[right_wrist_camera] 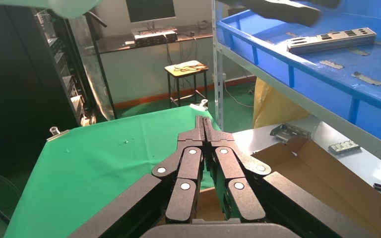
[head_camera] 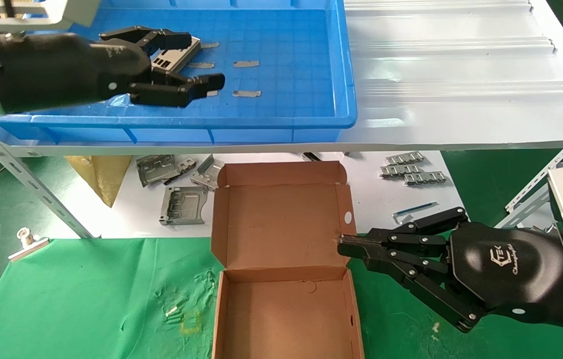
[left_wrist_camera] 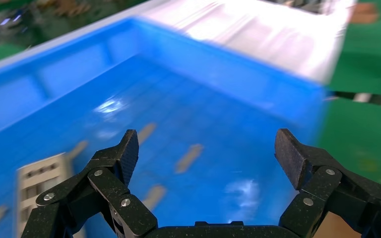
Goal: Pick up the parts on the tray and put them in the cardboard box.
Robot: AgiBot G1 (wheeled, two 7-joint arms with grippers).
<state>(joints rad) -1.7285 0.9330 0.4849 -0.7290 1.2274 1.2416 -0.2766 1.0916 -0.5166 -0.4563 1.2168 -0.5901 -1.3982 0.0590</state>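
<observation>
— Green cloth (head_camera: 87, 294) covers the low table, and a white shelf (head_camera: 461, 75) runs above it. What sits where?

— On the shelf's left part lies the blue tray (head_camera: 286, 65). Below it, on the table, the cardboard box (head_camera: 283, 259) lies open, its lid folded back flat and its base showing bare brown floor.

— And the parts?

— A small stack of long silver plates (head_camera: 176, 54) lies on the tray floor toward its left side; scraps of beige tape (head_camera: 246, 64) dot the grid just beside it.

— The left gripper?

— The left gripper (head_camera: 189, 62) hovers over the tray with its fingers spread wide — one above the plates, one below them in the head view. Whether it touches them I cannot tell.

— The right one?

— The right gripper (head_camera: 343, 244) is low, at the right edge of the box lid, its fingers pressed together with nothing between them. Grey brackets (head_camera: 181, 204) and ridged strips (head_camera: 413, 172) lie on white paper behind the box
</observation>
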